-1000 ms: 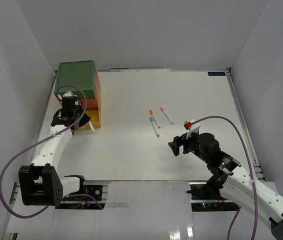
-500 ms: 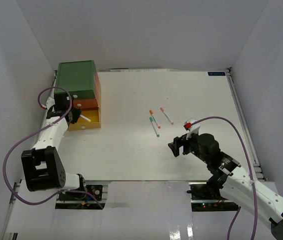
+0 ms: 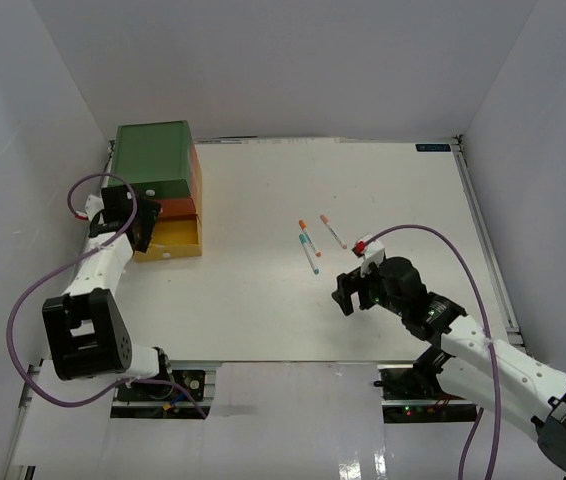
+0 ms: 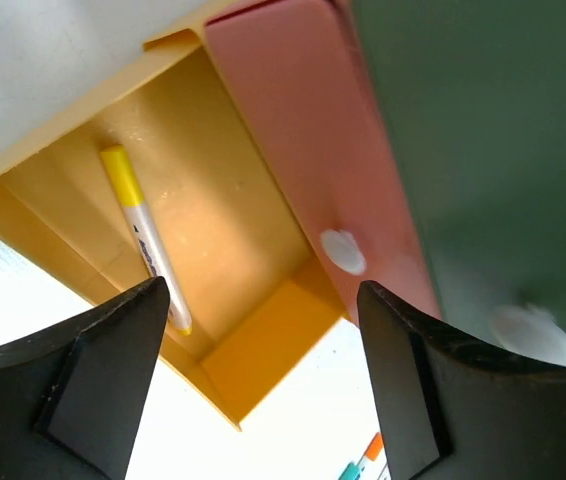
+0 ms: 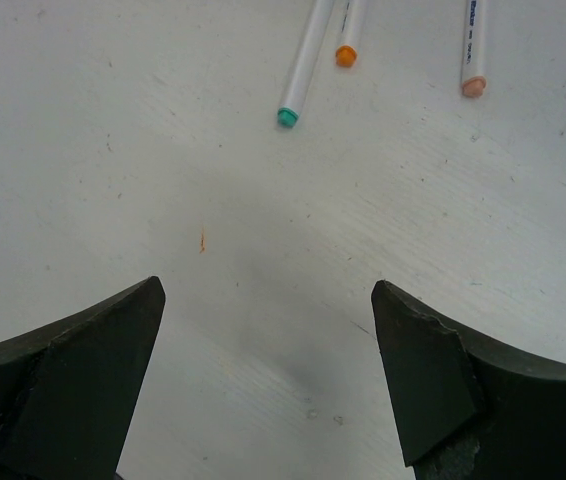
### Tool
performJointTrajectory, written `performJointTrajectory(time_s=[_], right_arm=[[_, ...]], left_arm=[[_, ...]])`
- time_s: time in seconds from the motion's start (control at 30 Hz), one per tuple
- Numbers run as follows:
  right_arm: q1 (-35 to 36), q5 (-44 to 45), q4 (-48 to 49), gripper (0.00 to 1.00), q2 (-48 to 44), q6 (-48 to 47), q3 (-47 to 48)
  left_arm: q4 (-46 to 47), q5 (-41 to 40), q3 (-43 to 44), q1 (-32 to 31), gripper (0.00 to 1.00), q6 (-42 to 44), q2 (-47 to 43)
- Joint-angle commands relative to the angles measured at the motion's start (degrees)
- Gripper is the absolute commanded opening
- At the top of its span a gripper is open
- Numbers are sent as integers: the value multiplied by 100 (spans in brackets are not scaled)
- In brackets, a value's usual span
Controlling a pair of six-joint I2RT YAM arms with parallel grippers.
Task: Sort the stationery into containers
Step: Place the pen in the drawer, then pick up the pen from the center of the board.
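The containers stand at the far left: a green box on top, an orange-red drawer shut below it, and the yellow bottom drawer pulled out. A yellow pen lies loose inside the yellow drawer. My left gripper hovers open just above that drawer, holding nothing. Three more pens lie mid-table: a teal-capped one, an orange-capped one and a pink-capped one. My right gripper stands open over bare table just short of them.
White round knobs show on the orange-red drawer front and the green one. White walls close the table on the left, back and right. The left gripper sits close to the left wall; the right gripper is near mid-table.
My left gripper carried the yellow pen over the yellow drawer, then opened, and the pen now lies in the drawer. The right gripper sank slightly, still open.
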Motion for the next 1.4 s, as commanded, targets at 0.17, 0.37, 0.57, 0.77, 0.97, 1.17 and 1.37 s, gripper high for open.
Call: performJointTrajectory(time_s=[0.17,0.37,0.57,0.77,0.97,1.17,1.37], right_arm=[[-3,75,-227,91,1404,-129,1235],[-248,594,-201,94,2669,-400,1956],[-899,392,-236,99,4049,-735,2958],[-1329,129,-323,88,5306,-1131,3741],[-1594,-241,-359,68,6010,-1280,4066],[-1594,-267,-367,67,6230,-1359,4076],[-1585,-162,-552,53,6546,-1394,4190]], left_arm=[[173,1009,-340,30,98,2130,-1614],[497,2119,-1360,-75,98,3460,-3178],[682,2506,-1880,-690,98,4051,-3496],[674,2516,-2065,-1103,98,4113,-3663],[612,2410,-2074,-1262,98,4130,-3699],[621,2550,-2065,-1270,98,4034,-3611],[691,2752,-2082,-1270,98,3999,-3602]])
